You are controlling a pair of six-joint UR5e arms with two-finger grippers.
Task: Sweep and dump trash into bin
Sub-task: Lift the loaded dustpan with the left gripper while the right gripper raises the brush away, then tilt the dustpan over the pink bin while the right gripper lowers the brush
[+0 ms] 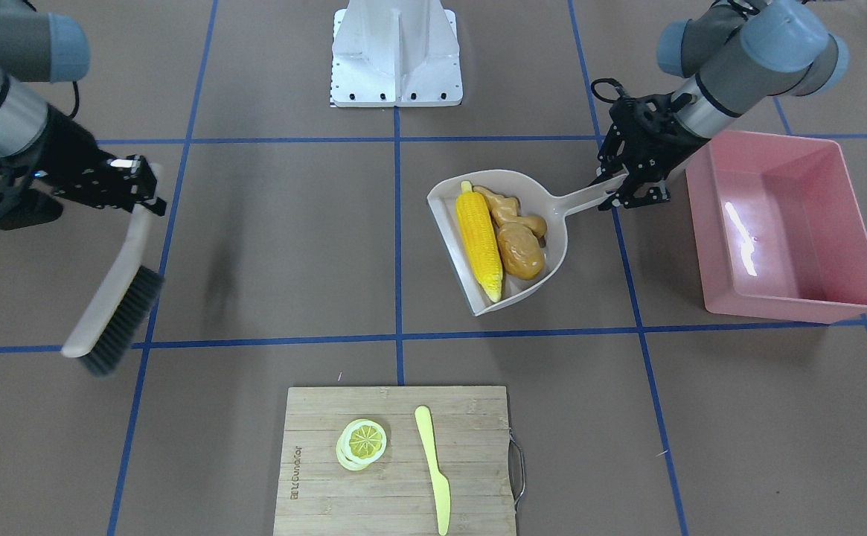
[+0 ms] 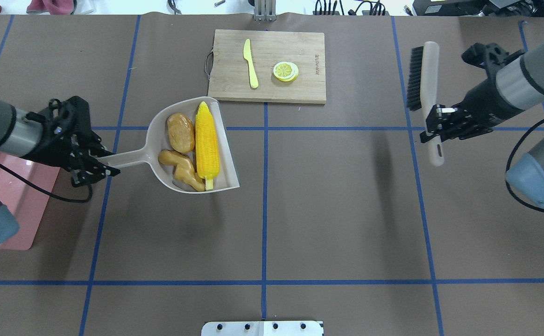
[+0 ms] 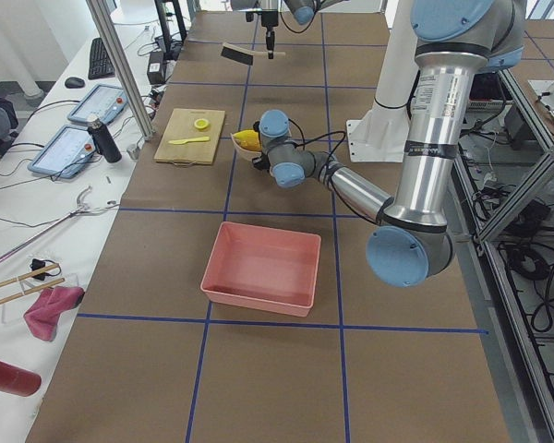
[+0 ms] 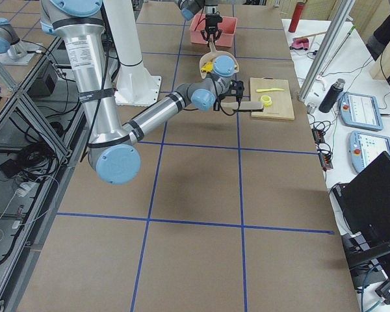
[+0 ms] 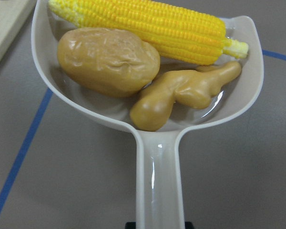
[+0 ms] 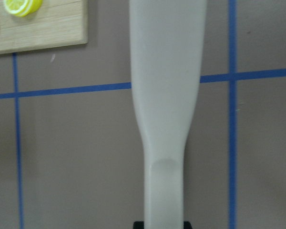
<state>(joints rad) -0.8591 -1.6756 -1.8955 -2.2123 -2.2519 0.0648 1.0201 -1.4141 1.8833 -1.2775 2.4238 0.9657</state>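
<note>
The yellow corn cob [image 1: 478, 242], tan ginger root [image 1: 506, 208] and brown-orange potato [image 1: 520, 251] lie inside a beige dustpan [image 1: 545, 223]. My left gripper [image 1: 621, 190] is shut on the dustpan's handle and holds it beside the pink bin [image 1: 783, 223], which stands empty. In the overhead view the left gripper [image 2: 95, 166] grips the handle, with corn [image 2: 206, 138], potato [image 2: 180, 132] and ginger [image 2: 181, 169] in the pan. The left wrist view shows corn [image 5: 148, 26], potato [image 5: 107, 59] and ginger [image 5: 181, 93]. My right gripper [image 2: 435, 135] is shut on a brush [image 2: 423, 84] held off the table.
A wooden cutting board [image 1: 344, 484] at the operators' edge carries lemon slices [image 1: 362, 443] and a pale yellow plastic knife [image 1: 433, 465]. The robot's white base [image 1: 396, 52] stands at the back. Blue tape lines cross the brown table.
</note>
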